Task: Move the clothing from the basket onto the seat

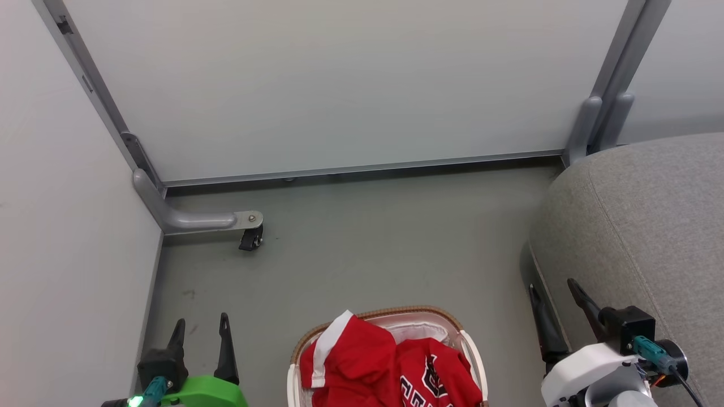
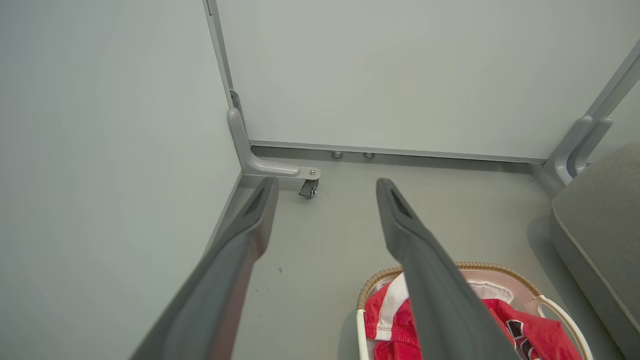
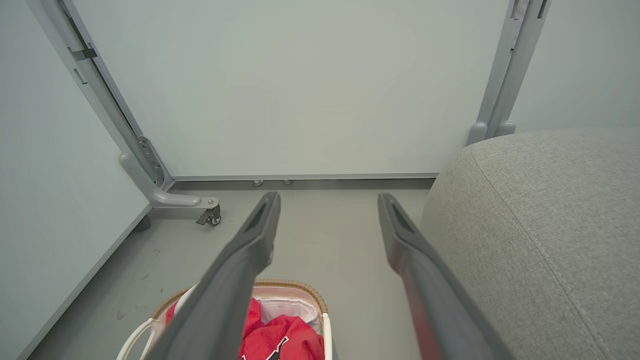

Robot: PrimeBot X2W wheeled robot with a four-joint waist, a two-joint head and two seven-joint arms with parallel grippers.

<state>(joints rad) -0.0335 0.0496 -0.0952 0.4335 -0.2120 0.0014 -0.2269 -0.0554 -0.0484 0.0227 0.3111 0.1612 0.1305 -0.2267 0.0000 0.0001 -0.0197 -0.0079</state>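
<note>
Two soft red fabric garments [image 1: 367, 362] lie heaped in the oval white basket with a brown woven rim [image 1: 396, 310], its near half cut off. The grey upholstered sofa [image 1: 650, 226] stands right. The left gripper [image 1: 202, 325] and right gripper [image 1: 551, 287] hang wide apart, empty. A deep grab could snag the white liner [image 1: 421, 328].

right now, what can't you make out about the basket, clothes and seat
- basket: near end cut off by the head view's bottom edge.
- clothing: lettering cropped there, unreadable; a left gripper finger covers part in the left wrist view.
- seat: runs off the right edge, extent unknown.
</note>
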